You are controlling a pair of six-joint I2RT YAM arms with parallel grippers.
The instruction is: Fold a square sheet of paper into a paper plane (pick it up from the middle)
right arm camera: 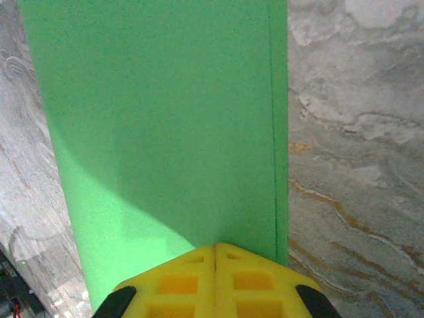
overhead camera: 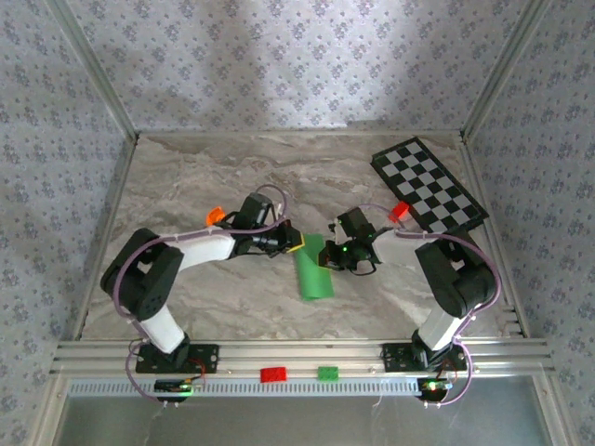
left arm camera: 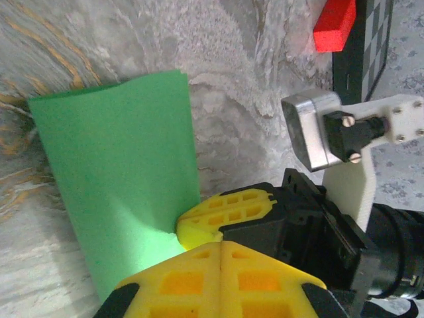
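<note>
The square sheet of paper (overhead camera: 314, 269) lies on the marble table folded into a long bright green strip. In the right wrist view the sheet (right arm camera: 165, 132) shows two layers, with a thin offset edge along its right side. My left gripper (overhead camera: 297, 243) is shut at the strip's far left corner, and nothing shows between its fingers. In the left wrist view my left gripper (left arm camera: 220, 242) sits just right of the paper (left arm camera: 126, 185). My right gripper (overhead camera: 327, 260) is shut, its tips (right arm camera: 215, 246) down on the sheet about midway along the strip. Its yellow fingers (left arm camera: 225, 211) touch the sheet's right edge.
A black-and-white checkered board (overhead camera: 429, 184) lies at the back right, with a red brick (overhead camera: 398, 211) beside it. An orange brick (overhead camera: 215, 215) sits behind the left arm. A red brick (overhead camera: 273, 374) and a small green brick (overhead camera: 327, 373) rest on the front rail.
</note>
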